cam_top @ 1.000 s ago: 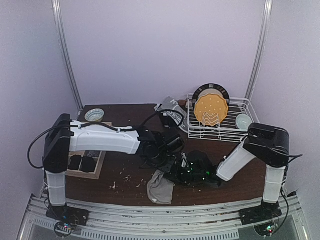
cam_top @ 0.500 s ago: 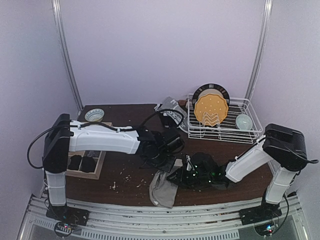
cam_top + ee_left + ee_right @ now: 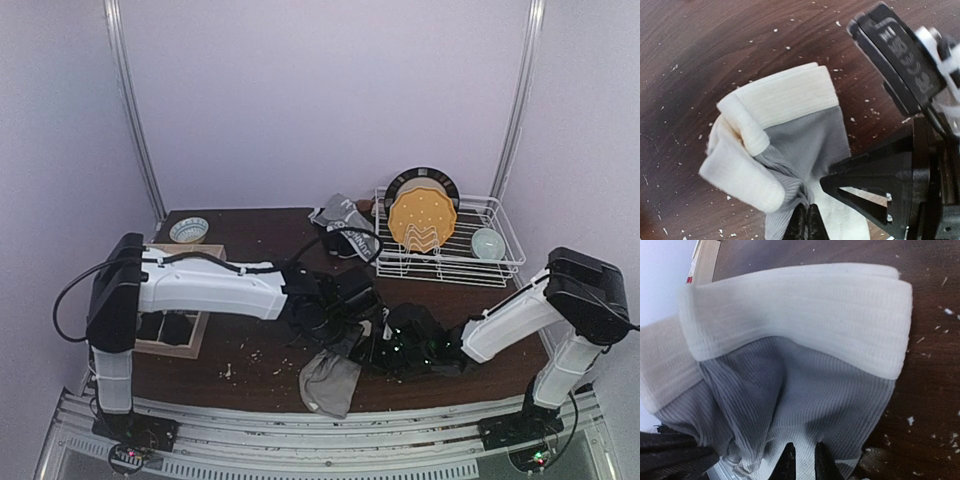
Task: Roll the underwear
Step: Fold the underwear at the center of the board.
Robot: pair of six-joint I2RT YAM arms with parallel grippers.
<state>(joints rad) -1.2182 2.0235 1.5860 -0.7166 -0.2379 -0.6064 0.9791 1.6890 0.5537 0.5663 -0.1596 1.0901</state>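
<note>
**Both sets of fingers are meeting at the middle of the grey underwear**

The grey underwear (image 3: 328, 378) is lying crumpled on the table (image 3: 250, 225), well in front of the wire rack (image 3: 445, 245) and to its left, close to the table's front edge. The left fingers (image 3: 802, 227) are pressing together on a bunched fold of the grey cloth. The right fingers (image 3: 790, 462) are standing only narrowly apart over the middle of the cloth, and it is not clear whether they are actually gripping it.

From both wrists the garment is stretching away ahead of the fingers, with its pale waistband (image 3: 800, 315) at the far end, folded over on itself and running crosswise to them. Its long axis is therefore pointing away from the rack, towards the front edge. The left arm is reaching in from the side away from the rack and the right arm from the rack's side, and neither looks clearly nearer. Any roll will probably have to travel along that axis, so the cloth seems to need flattening first. A second pair (image 3: 345, 225) is lying just beside the rack's left end
</note>
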